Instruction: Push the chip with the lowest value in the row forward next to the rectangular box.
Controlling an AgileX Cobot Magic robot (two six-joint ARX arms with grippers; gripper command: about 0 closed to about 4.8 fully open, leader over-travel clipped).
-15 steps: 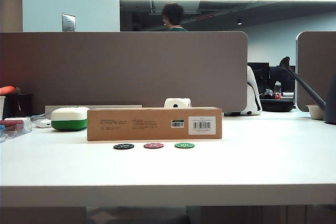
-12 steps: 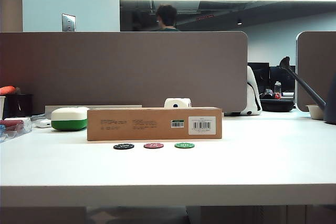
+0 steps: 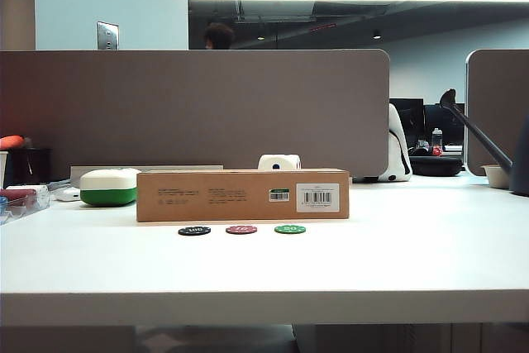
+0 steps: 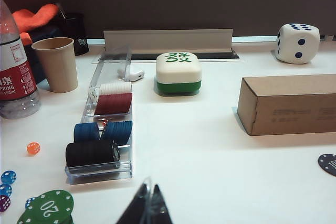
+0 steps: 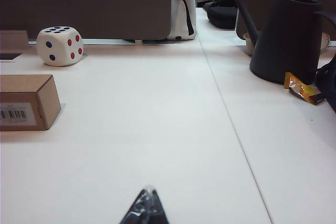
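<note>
Three chips sitting untouched in front of the box, both arms out of the wide shot.

I'm seeing the maroon chip (image 3: 241,229) lying mid-row, between the black chip (image 3: 194,231) and the green chip (image 3: 290,229), just short of the rectangular box (image 3: 243,195); its number is reading too small for me. The left gripper (image 4: 146,209) and right gripper (image 5: 145,209) are only poking their tips into their wrist views, fingers pressed together, low over bare table (image 3: 397,254). The left wrist view is cutting the black chip off at the edge. Plenty of open tabletop is lying right of the box.
</note>
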